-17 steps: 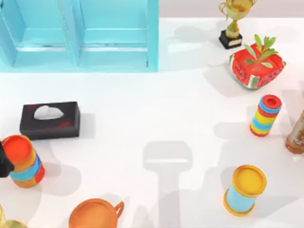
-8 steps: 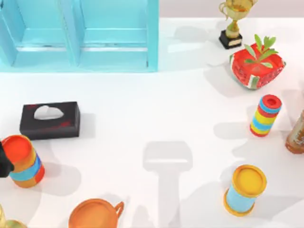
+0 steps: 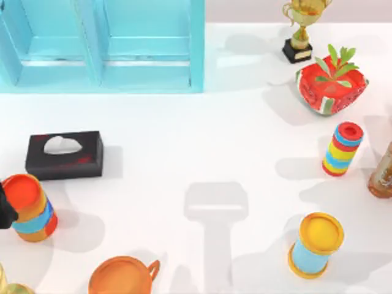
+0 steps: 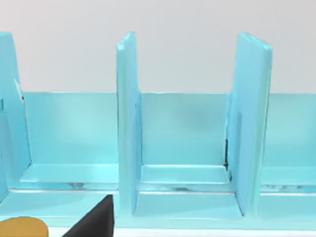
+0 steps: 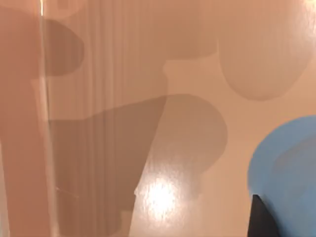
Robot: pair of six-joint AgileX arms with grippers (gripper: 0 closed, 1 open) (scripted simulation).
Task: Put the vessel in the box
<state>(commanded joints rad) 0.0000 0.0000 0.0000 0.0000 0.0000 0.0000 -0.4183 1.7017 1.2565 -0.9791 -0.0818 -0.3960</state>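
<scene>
The vessel [image 5: 289,168], a plain blue cup, fills one edge of the right wrist view, very close to the camera. A dark part of my right gripper [image 5: 260,219] overlaps it; whether it grips the cup I cannot tell. The box [image 3: 147,46] is light blue with upright dividers and stands at the table's back left. Its open compartments [image 4: 180,148] face the left wrist camera. A black part of my left gripper [image 3: 4,208] shows at the table's left edge, beside a striped canister [image 3: 29,207].
A black tissue box [image 3: 64,154] lies in front of the box. An orange handled cup [image 3: 122,277] sits at the front left. Two striped canisters [image 3: 315,244] [image 3: 342,148], a brown bottle [image 3: 383,174], a watermelon planter [image 3: 331,86] and a trophy [image 3: 300,27] stand on the right.
The arm shadows at the table's front right have shifted a little. None of the objects has moved.
</scene>
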